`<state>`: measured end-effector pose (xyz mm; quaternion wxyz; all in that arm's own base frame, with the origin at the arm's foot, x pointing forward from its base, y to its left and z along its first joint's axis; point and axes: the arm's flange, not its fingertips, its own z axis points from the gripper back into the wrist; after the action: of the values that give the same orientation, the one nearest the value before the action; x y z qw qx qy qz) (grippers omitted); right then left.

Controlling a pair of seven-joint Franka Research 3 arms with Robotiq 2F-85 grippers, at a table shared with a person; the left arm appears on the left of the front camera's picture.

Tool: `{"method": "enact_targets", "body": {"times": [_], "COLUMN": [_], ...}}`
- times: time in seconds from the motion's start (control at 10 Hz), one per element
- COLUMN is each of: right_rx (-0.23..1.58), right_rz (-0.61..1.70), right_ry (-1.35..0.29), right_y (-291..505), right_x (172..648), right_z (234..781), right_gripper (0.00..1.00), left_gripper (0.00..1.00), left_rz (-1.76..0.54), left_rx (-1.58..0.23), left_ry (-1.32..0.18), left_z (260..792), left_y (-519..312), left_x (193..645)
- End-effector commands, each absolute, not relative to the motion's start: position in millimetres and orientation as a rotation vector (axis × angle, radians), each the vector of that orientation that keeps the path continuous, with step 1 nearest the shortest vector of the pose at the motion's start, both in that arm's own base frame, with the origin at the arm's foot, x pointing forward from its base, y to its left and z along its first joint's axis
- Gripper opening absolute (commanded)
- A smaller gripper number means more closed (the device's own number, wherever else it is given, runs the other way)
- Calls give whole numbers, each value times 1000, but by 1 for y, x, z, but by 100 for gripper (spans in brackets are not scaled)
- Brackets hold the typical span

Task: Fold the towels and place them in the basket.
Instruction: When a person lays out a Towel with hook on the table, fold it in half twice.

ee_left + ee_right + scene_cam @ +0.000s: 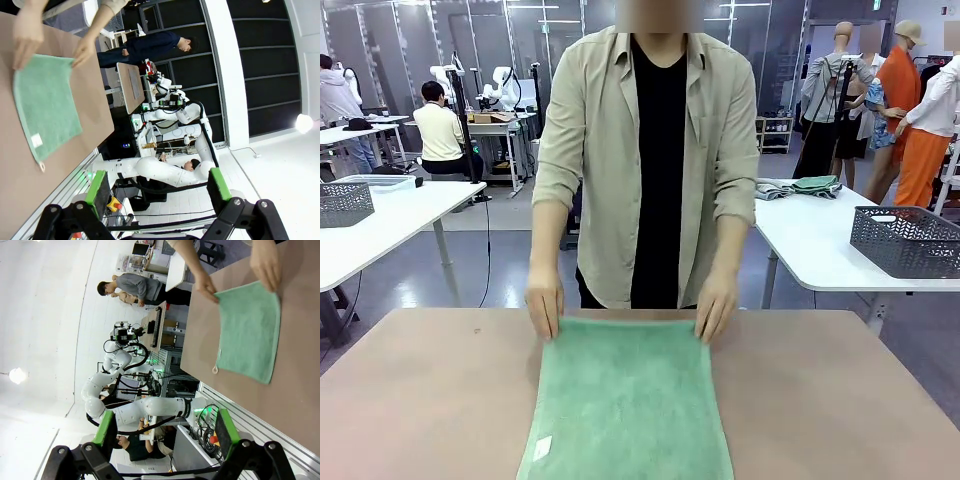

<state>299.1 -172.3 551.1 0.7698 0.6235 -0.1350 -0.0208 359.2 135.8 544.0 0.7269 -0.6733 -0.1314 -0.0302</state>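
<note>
- Your front view looks across the table (840,400) from just short of the towel (630,400), facing the person (655,170) who stands at the towel's far edge.
- Your left wrist view sits well back from the towel (45,112), off the table's side and rolled sideways, so the towel lies at upper left.
- Your right wrist view sits equally far from the towel (247,332), rolled the opposite way, with the towel at upper right.
- All three views share the towel and the tabletop around it.

Brown table (840,400), mint-green towel (625,400) spread flat across its middle
</note>
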Motion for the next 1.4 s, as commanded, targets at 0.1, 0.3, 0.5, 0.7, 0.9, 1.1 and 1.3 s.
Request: {"method": "enact_targets", "body": {"times": [0.1, 0.3, 0.5, 0.7, 0.9, 1.1, 1.3], "right_rx": [1353, 1353, 1353, 1353, 1353, 1353, 1187], "right_rz": [-44, -44, -44, -44, -44, -45, 10], "right_ry": [-295, -295, -295, -295, -295, -293, -248], "right_y": [-172, -172, -172, -172, -172, -172, -159], "right_x": [299, 299, 299, 299, 299, 299, 299], "right_z": [552, 552, 552, 552, 552, 551, 576], "right_gripper": [100, 100, 100, 100, 100, 100, 100], "left_gripper": [100, 100, 100, 100, 100, 100, 100], "left_rz": [-66, -66, -66, -66, -66, -67, -95], "left_rx": [-1489, -1489, -1489, -1489, -1489, -1484, -1257], "left_ry": [-291, -291, -291, -291, -291, -290, -295], "left_z": [544, 544, 544, 544, 544, 544, 569], "left_y": [135, 135, 135, 135, 135, 136, 112], "left_x": [359, 359, 359, 359, 359, 359, 358]}}
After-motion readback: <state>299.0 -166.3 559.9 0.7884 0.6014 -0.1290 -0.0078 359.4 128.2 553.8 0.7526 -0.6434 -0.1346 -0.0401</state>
